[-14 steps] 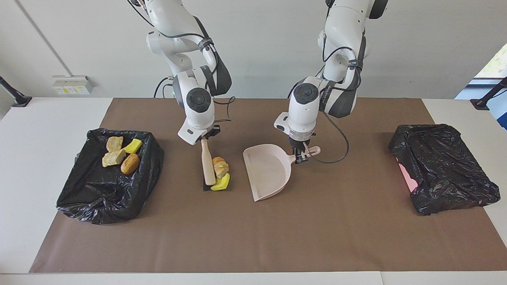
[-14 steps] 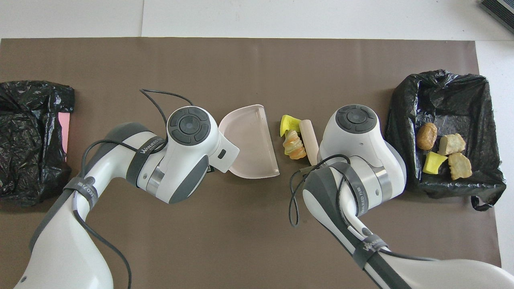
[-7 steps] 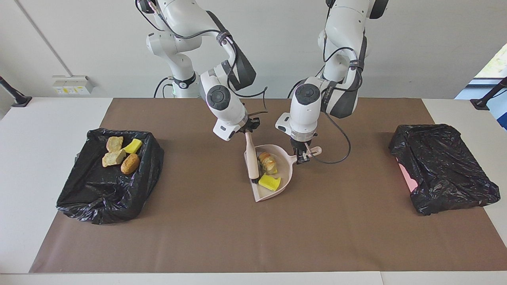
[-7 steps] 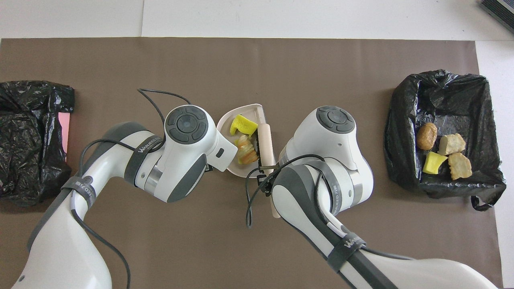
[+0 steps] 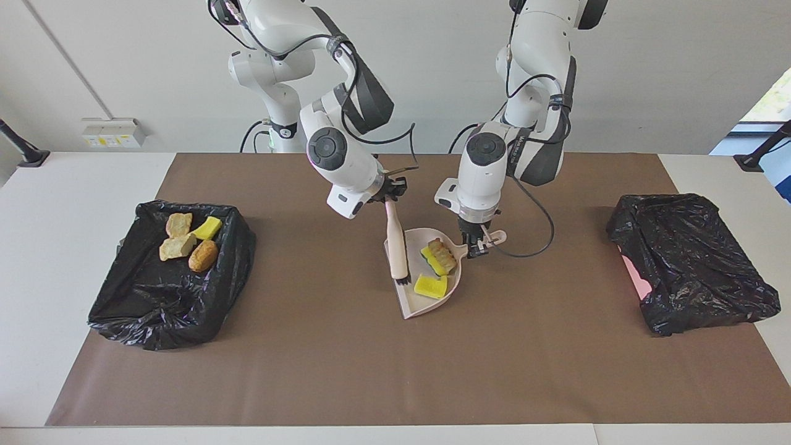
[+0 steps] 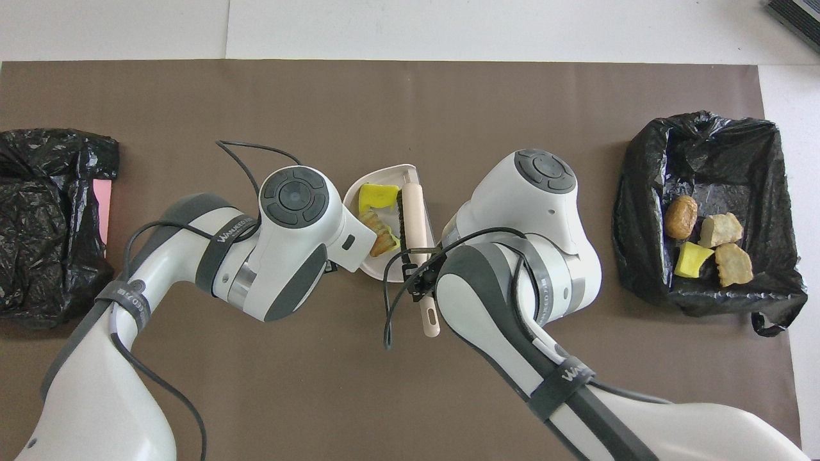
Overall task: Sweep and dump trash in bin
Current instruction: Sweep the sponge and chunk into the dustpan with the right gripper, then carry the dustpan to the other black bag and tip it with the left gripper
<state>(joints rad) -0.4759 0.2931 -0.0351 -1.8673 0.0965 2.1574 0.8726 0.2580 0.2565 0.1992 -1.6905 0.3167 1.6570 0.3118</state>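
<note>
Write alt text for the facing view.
Two robot arms work over a pink dustpan holding yellow and brown trash: the right gripper holds a brush, the left gripper the pan's handle. Black-lined bins sit at both table ends.

Place: robot lab, probably a test room.
Arms: two white arms [image 5: 346, 154] fixed at one long side of a table [image 5: 74, 198].
Cover: brown mat [image 5: 371, 371] spread flat on the tabletop.
Walls: bare, pale; socket box [image 5: 113, 132] low on one.
Props: bag-lined bins [image 5: 167, 296] at each end, staged, not household.
</note>
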